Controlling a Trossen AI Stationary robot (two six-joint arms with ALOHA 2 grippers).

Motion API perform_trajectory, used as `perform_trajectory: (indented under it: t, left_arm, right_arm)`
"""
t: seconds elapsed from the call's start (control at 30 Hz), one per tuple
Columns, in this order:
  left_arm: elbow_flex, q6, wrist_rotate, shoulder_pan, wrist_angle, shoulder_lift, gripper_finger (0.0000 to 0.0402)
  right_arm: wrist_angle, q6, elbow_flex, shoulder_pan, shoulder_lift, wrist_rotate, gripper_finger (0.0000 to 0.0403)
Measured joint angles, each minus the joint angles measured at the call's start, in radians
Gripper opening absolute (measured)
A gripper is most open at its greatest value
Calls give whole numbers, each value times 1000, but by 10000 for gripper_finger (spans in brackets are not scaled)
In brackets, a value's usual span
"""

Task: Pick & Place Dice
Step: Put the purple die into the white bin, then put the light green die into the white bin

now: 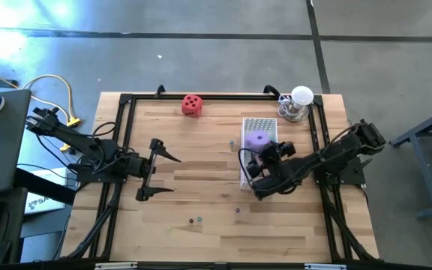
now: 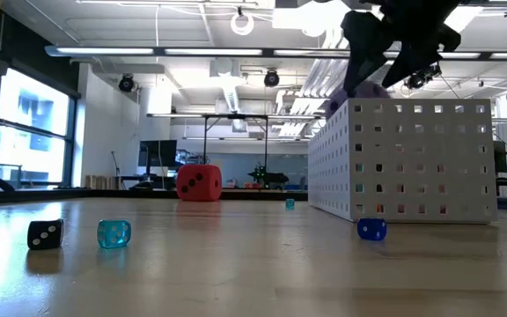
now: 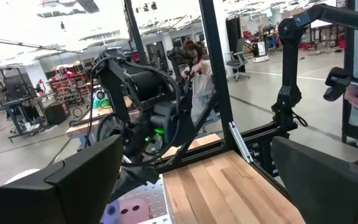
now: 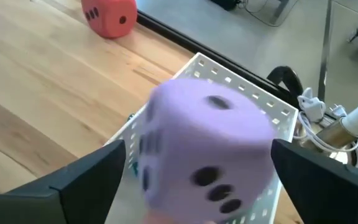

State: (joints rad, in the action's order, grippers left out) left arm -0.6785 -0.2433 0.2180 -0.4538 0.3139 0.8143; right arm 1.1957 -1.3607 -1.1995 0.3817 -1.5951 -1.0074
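The purple die (image 4: 207, 146) is over the white perforated basket (image 4: 229, 78), between the wide-spread fingers of my right gripper (image 4: 197, 180). It shows blurred there. From above, the purple die (image 1: 257, 139) is at the basket's (image 1: 259, 122) far end, with my right gripper (image 1: 265, 159) over it. In the low view its top (image 2: 370, 89) peeks above the basket's rim (image 2: 412, 106). A red die (image 1: 192, 105) rests on the table near the far edge. My left gripper (image 1: 154, 170) hovers open at the table's left, holding nothing. My right gripper comes at the purple die slanting down from the table's right, one finger (image 4: 92, 171) on each side of it. Whether the fingers touch the die's sides (image 4: 143, 155) I cannot tell. The die is over the basket's opening, tilted.
Tiny dice lie on the near part of the table: black (image 2: 45, 233), cyan (image 2: 113, 233) and blue (image 2: 371, 229) beside the basket's wall. A white lamp-like object (image 1: 298, 103) stands at the far right corner. Black rails (image 1: 126, 135) frame the table.
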Motion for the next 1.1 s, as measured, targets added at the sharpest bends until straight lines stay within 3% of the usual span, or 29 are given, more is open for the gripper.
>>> perform_trajectory:
  t: [0.3, 0.7, 0.9, 1.1]
  left_arm:
    - [0, 1, 0, 0, -4, 0, 400]
    - [0, 2, 0, 0, -19, 0, 400]
    - [0, 65, -1, 9, -201, 0, 400]
    - [2, 216, -27, 40, -432, 1, 400]
  right_arm:
    - [-7, 39, 0, -24, 0, 8, 388]
    - [-31, 119, 0, 53, 0, -197, 390]
    - [-284, 483, 0, 166, 0, -285, 388]
    - [-683, 869, 0, 241, 0, -129, 388]
